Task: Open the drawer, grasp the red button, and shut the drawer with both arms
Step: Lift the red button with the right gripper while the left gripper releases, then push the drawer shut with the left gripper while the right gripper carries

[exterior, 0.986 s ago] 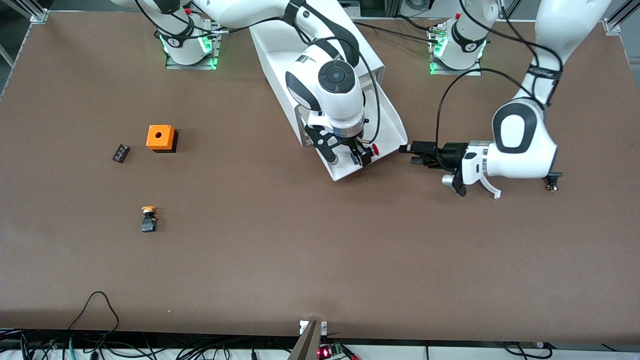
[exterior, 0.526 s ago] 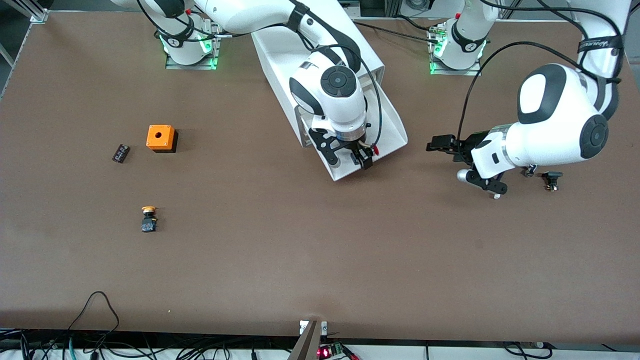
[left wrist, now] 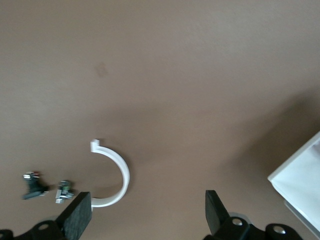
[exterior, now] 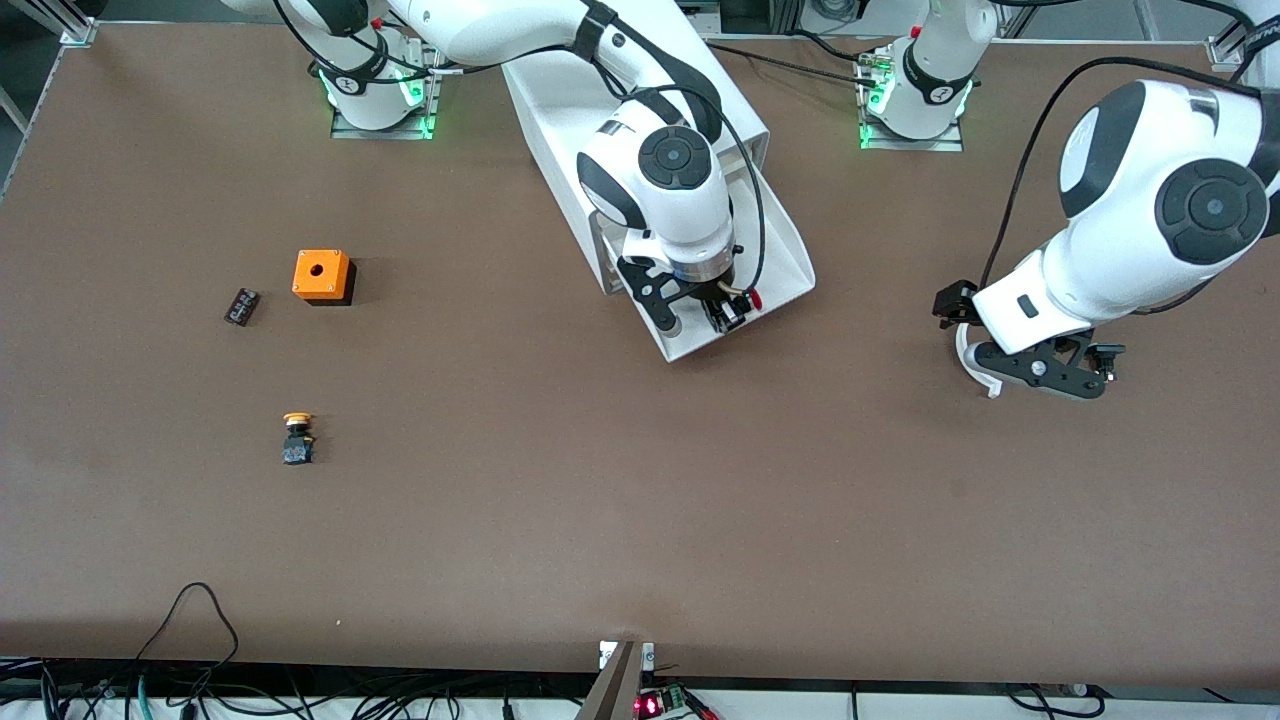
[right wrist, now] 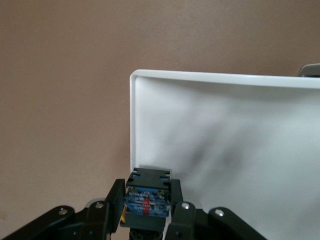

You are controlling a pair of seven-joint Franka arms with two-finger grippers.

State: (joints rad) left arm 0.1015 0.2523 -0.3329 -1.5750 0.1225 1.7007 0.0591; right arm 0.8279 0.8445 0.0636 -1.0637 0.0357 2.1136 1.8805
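A: Front view: taken from high up, facing both arm bases; the whole brown counter [exterior: 640,520] is covered.

B: Left wrist view: aimed straight down, fairly near bare counter. A white curved clip [left wrist: 112,175] is framed, also seen from the front [exterior: 972,362]. A corner of the drawer [left wrist: 300,182] is caught.

A: Right wrist view: very near, looking into that drawer [right wrist: 225,150], shared with the front [exterior: 780,255].
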